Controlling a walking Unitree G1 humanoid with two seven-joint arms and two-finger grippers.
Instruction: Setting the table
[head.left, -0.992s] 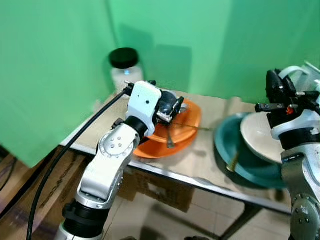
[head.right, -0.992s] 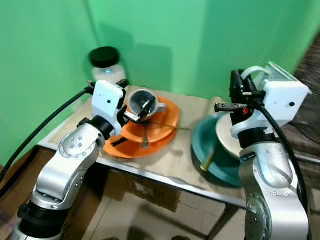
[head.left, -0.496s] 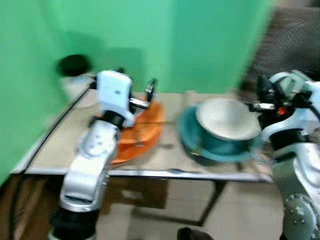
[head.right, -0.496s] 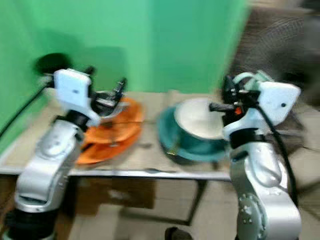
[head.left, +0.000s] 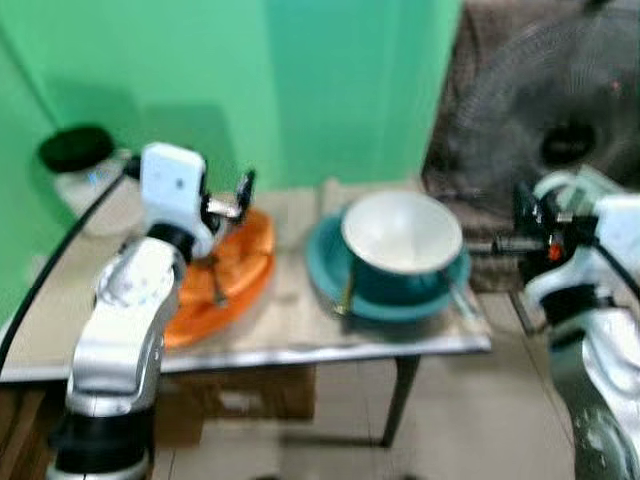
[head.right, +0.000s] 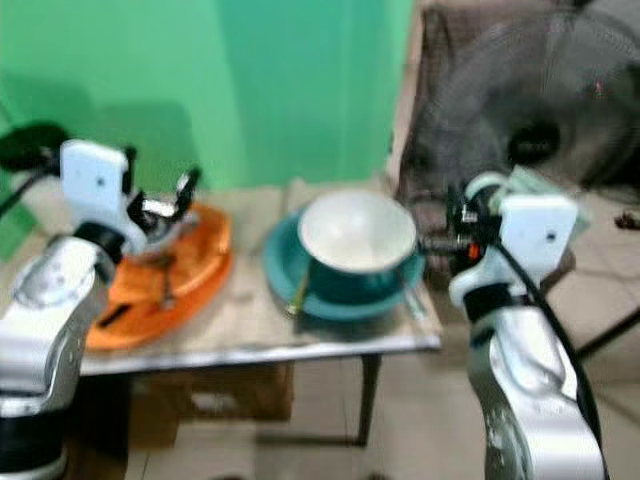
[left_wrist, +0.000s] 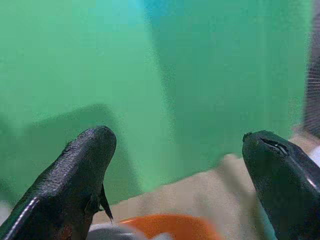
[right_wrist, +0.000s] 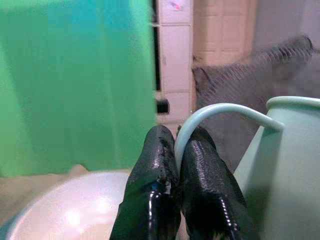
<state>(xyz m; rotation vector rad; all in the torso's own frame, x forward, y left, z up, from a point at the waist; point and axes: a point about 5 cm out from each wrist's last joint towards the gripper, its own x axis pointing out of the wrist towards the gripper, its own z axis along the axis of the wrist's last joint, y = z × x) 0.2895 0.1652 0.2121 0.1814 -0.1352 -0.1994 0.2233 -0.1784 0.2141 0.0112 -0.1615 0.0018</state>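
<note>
While left end effector (left_wrist: 177, 165) hovers spread above orange plate (head.left: 235, 270), right end effector (right_wrist: 181, 160) pinches mint mug (right_wrist: 285, 165) handle.

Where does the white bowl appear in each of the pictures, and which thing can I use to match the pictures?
Left eye view: white bowl right of centre, sitting in the teal dish.
Right eye view: near the centre, in the same dish.
Left wrist view: I cannot make it out.
Right wrist view: pale curve at the bottom, beyond the right gripper, shut on a pale green handle.
Shared landmark: the green wall.
</note>
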